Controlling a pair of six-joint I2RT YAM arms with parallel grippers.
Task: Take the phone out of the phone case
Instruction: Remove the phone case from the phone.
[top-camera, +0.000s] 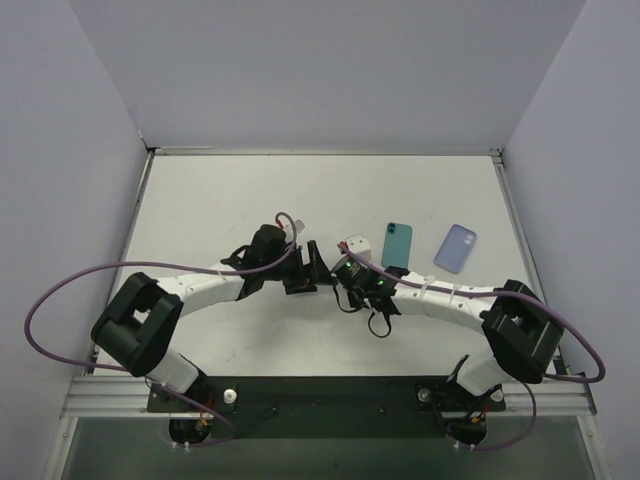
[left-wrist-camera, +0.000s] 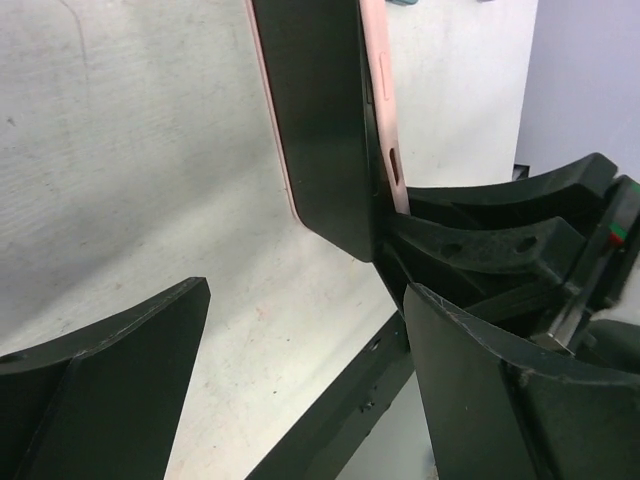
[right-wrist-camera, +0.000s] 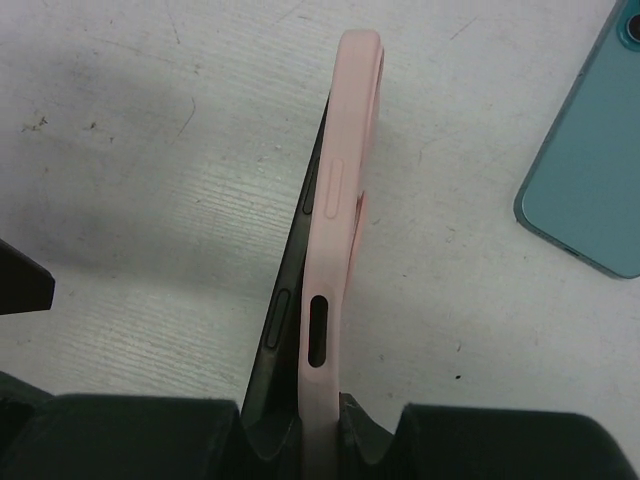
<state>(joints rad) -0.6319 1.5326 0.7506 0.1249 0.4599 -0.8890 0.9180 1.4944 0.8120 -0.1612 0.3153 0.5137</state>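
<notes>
Black and matte, the right jaws are closed on the lower end of the case (right-wrist-camera: 335, 200), which stands edge-on to the wrist camera. The phone (right-wrist-camera: 285, 310) sits outside that pinch, its dark edge standing apart from the pink lip along one side. The left jaws are wide open and hold nothing (the phone's dark face hangs just beyond their tips).

Risks, as judged from here:
- If the phone sticks in the case, pulling would drag both, or wrench the case out of the grip.
- The case looks soft, so it may flex and slide between the hard pads.
- The phone looks slick. A shallow or off-centre bite by the left jaws could let it slip and drop onto the tabletop (right-wrist-camera: 150, 150).

Case: pale pink, rubbery-looking, with a rounded rim, a raised button bar and an oval slot. Phone: thin, dark and glossy, with rounded corners and side buttons. Tabletop: white, scuffed and faintly grained. Near by lies a teal phone (right-wrist-camera: 590, 170), flat and smooth-backed; beyond it is a lilac slab (top-camera: 456, 248), and whether that is a phone or a case cannot be told.
</notes>
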